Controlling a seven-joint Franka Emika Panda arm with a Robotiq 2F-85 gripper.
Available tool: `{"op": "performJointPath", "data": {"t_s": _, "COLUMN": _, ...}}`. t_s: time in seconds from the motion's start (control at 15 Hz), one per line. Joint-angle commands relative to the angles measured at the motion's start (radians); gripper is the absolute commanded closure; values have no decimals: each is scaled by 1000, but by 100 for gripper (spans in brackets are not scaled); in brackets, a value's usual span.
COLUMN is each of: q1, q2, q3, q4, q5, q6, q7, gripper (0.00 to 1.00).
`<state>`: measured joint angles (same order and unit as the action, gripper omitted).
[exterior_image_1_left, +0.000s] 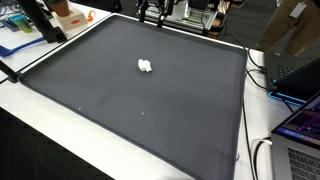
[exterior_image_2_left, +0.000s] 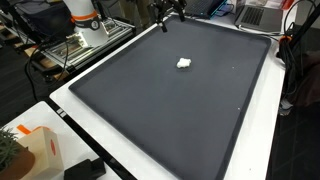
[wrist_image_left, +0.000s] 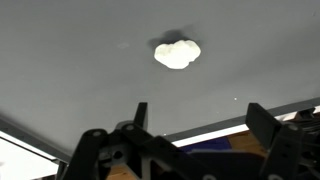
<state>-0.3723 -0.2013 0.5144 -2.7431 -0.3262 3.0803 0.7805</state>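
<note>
Lump in an exterior view: one small white crumpled lump (exterior_image_1_left: 146, 66) is seen lying on a dark grey mat (exterior_image_1_left: 120, 115), closer to the far edge than to the near one.
Gripper in that view: one gripper (exterior_image_1_left: 152, 12) is seen at the far edge of the mat, well apart from the lump; its jaws stand open here.
Surroundings in that view: one white table (exterior_image_1_left: 30, 105) is shown under the mat, and one laptop (exterior_image_1_left: 303, 125) with a lit screen is shown beside the mat's edge.
Lump in an exterior view: the same single lump (exterior_image_2_left: 184, 63) is shown on the mat (exterior_image_2_left: 150, 110), again toward the far side.
Gripper in that view: the gripper (exterior_image_2_left: 168, 12) is seen over the far rim of the mat, apart from the lump.
Shown in that view: one white arm base (exterior_image_2_left: 85, 30) with an orange ring, and one white and orange box (exterior_image_2_left: 35, 150) at the near corner.
Writing: the print on the box is too small to be read.
Lump in the wrist view: one lump (wrist_image_left: 177, 54) is seen ahead of the gripper (wrist_image_left: 200, 125), touched by nothing but the mat.
Tool in the wrist view: two fingers (wrist_image_left: 140, 112) are shown spread wide apart, holding nothing; this is shown in the exterior views too.
</note>
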Motion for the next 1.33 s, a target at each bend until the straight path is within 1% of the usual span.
{"op": "performJointPath", "data": {"t_s": 0.0, "q1": -127, "q2": -24, "q3": 141, "q4": -16, "q5": -116, "q6": -111, "q7": 129, "gripper": 0}}
{"op": "performJointPath", "data": {"t_s": 0.07, "q1": -93, "q2": -9, "q3": 87, "q4": 1, "q5": -79, "q6": -54, "q7": 75, "gripper": 0}}
{"op": "performJointPath", "data": {"t_s": 0.2, "q1": -112, "q2": -8, "q3": 122, "q4": -6, "q5": -89, "q6": -88, "q7": 97, "gripper": 0}}
{"op": "performJointPath", "data": {"t_s": 0.4, "q1": -113, "q2": -8, "q3": 128, "q4": -7, "q5": -89, "q6": -94, "q7": 100, "gripper": 0}}
{"op": "performJointPath", "data": {"t_s": 0.47, "q1": -139, "q2": -5, "q3": 157, "q4": -7, "q5": -114, "q6": -83, "q7": 145, "gripper": 0}}
{"op": "performJointPath", "data": {"t_s": 0.53, "q1": -147, "q2": 3, "q3": 169, "q4": -6, "q5": -118, "q6": -68, "q7": 165, "gripper": 0}}
{"op": "performJointPath", "data": {"t_s": 0.73, "q1": -184, "q2": 11, "q3": 234, "q4": -4, "q5": -145, "q6": -48, "q7": 251, "gripper": 0}}
{"op": "performJointPath", "data": {"t_s": 0.93, "q1": -246, "q2": -10, "q3": 332, "q4": -2, "q5": -216, "q6": -58, "q7": 364, "gripper": 0}}
{"op": "performJointPath", "data": {"t_s": 1.07, "q1": -301, "q2": -26, "q3": 409, "q4": 1, "q5": -275, "q6": -69, "q7": 449, "gripper": 0}}
{"op": "performJointPath", "data": {"t_s": 1.13, "q1": -321, "q2": -43, "q3": 442, "q4": -12, "q5": -281, "q6": -79, "q7": 480, "gripper": 0}}
{"op": "performJointPath", "data": {"t_s": 1.2, "q1": -330, "q2": -14, "q3": 461, "q4": -1, "q5": -289, "q6": -93, "q7": 482, "gripper": 0}}
{"op": "performJointPath", "data": {"t_s": 1.27, "q1": -290, "q2": -9, "q3": 410, "q4": 1, "q5": -252, "q6": -72, "q7": 430, "gripper": 0}}
